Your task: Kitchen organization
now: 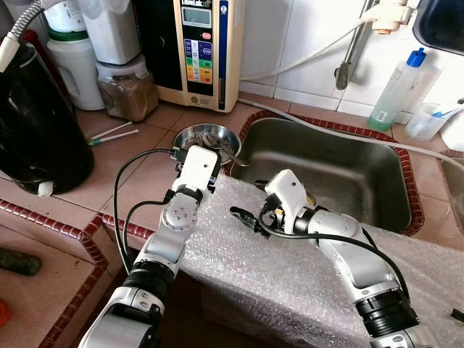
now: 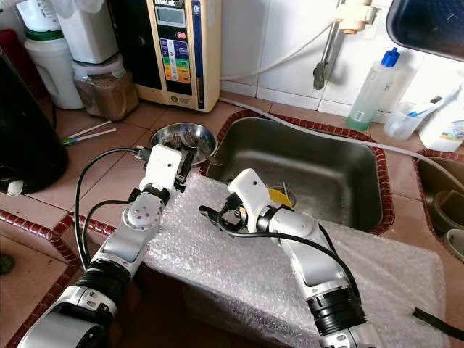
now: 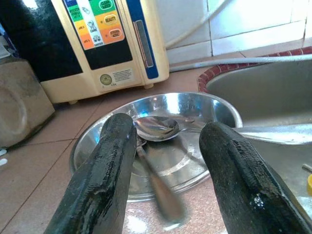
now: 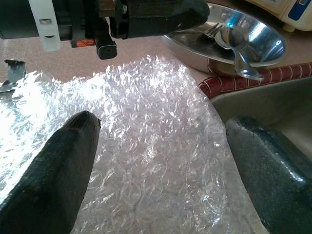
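Steel bowl w/ spoon inside, on tiled table just left of sink. Left gripper low over bowl's near rim, jaws open, holding nothing, spoon handle between them. Right gripper above bubble wrap draped over table edge by sink, jaws wide apart, empty. Water ionizer behind bowl against wall.

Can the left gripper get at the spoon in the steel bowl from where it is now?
Probably yes: the left gripper is open just short of the steel bowl, and the spoon lies between its fingers' line with nothing in between.
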`<state>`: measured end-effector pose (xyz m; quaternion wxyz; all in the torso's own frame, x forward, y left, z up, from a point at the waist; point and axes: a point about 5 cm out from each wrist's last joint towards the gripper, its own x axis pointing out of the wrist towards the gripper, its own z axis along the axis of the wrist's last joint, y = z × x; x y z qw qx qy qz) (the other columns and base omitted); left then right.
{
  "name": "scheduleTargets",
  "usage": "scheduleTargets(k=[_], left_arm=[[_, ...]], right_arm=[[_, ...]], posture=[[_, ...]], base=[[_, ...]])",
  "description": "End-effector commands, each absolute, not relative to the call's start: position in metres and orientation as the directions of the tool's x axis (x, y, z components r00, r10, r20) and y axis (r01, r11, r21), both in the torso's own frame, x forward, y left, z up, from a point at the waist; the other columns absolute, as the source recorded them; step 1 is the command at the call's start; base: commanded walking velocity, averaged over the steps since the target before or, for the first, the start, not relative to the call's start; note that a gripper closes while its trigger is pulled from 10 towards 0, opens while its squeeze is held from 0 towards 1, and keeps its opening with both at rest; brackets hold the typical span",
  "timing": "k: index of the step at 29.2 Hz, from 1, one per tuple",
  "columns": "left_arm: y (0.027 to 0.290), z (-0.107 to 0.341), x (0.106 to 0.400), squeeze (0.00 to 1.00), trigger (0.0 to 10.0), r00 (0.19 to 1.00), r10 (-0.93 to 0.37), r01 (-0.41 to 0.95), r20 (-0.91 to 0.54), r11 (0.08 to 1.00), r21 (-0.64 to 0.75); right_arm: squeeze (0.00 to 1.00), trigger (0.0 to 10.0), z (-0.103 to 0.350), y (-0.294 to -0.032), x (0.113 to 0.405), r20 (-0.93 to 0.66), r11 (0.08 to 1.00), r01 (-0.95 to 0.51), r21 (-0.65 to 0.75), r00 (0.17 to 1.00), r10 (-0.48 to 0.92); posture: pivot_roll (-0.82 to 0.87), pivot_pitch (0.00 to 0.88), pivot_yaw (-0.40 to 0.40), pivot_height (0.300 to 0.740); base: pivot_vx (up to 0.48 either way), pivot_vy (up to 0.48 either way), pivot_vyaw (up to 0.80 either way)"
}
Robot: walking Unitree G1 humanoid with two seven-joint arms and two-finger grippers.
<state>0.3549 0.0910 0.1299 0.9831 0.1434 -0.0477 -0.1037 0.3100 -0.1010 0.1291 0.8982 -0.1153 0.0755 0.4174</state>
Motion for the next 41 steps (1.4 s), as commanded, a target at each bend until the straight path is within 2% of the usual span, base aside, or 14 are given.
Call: scheduleTargets(k=[1, 11, 22, 41], left_arm=[[0.092, 0.126, 0.353, 0.00, 10.0, 0.976, -0.212, 0.189, 0.046, 0.934, 0.302], [0.112, 0.109, 0.356, 0.00, 10.0, 0.984, -0.169, 0.178, -0.056, 0.932, 0.317], [0.106, 0.118, 0.364, 0.00, 10.0, 0.985, -0.167, 0.171, -0.039, 0.933, 0.316], [0.113, 0.115, 0.364, 0.00, 10.0, 0.989, -0.135, 0.146, -0.056, 0.930, 0.339]], right_arm=[[0.00, 10.0, 0.129, -0.104, 0.311, -0.243, 0.621, -0.768, -0.157, 0.639, 0.730], [0.00, 10.0, 0.129, -0.101, 0.311, -0.242, 0.614, -0.774, -0.155, 0.632, 0.736], [0.00, 10.0, 0.127, -0.103, 0.309, -0.248, 0.619, -0.771, -0.153, 0.636, 0.731], [0.00, 10.0, 0.126, -0.103, 0.309, -0.251, 0.620, -0.770, -0.148, 0.636, 0.730]], posture=[[0.03, 0.000, -0.021, 0.740], [0.04, 0.000, -0.030, 0.740], [0.03, 0.000, -0.025, 0.740], [0.03, 0.000, -0.024, 0.740]], base=[[0.000, 0.000, 0.00], [0.000, 0.000, 0.00], [0.000, 0.000, 0.00], [0.000, 0.000, 0.00]])
